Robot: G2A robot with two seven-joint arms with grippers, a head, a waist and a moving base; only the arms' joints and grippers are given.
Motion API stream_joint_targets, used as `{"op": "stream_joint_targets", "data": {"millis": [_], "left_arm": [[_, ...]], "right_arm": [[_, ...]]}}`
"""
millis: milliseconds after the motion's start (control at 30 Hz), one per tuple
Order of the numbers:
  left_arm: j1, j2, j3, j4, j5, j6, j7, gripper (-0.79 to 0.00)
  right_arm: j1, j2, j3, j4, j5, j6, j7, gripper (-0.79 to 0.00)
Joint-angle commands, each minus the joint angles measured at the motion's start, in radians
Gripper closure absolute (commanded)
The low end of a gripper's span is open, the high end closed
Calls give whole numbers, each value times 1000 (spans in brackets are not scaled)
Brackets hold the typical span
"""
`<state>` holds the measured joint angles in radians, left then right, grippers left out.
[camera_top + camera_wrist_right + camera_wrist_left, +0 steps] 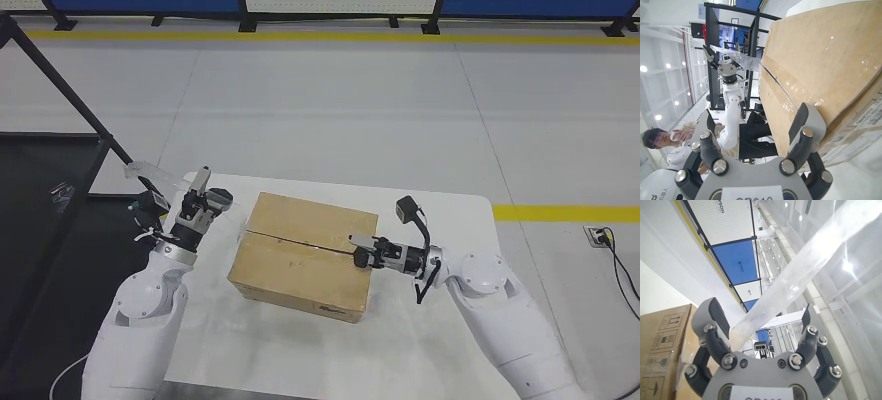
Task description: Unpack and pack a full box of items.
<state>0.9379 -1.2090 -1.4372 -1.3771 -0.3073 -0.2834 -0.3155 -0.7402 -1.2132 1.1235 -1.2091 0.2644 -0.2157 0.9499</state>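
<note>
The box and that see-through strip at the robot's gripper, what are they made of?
The box looks like plain brown cardboard: matt, with thick flap edges and shiny patches near its centre seam, probably tape. The strip looks like clear plastic packing tape: see-through, glossy and wrinkled, and it catches glare.

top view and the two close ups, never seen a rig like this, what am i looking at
This is a two-armed robot at a white table. The top view looks down from above its arms; the other two come from a camera on each wrist, so that arm's own fingers show up close. A closed cardboard box sits on the table. The left gripper is open, raised beside the box, with a clear tape strip clinging to one finger. The right gripper is open at the box's opposite end, by the top seam.
</note>
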Motion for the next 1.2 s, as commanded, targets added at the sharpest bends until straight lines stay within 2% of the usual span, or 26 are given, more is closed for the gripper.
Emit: {"op": "stream_joint_targets", "data": {"millis": [0, 700, 1167], "left_arm": [[-1, -2, 13, -10, 10, 1, 2, -785], [-27, -26, 113, -43, 46, 3, 2, -785], [8, -27, 129, -100, 75, 9, -66, -785]], "right_arm": [[-11, 3, 12, -6, 4, -12, -8, -785], [-102, 31, 111, -52, 47, -56, -7, -785], [-99, 33, 105, -46, 56, -61, -6, -785]]}}
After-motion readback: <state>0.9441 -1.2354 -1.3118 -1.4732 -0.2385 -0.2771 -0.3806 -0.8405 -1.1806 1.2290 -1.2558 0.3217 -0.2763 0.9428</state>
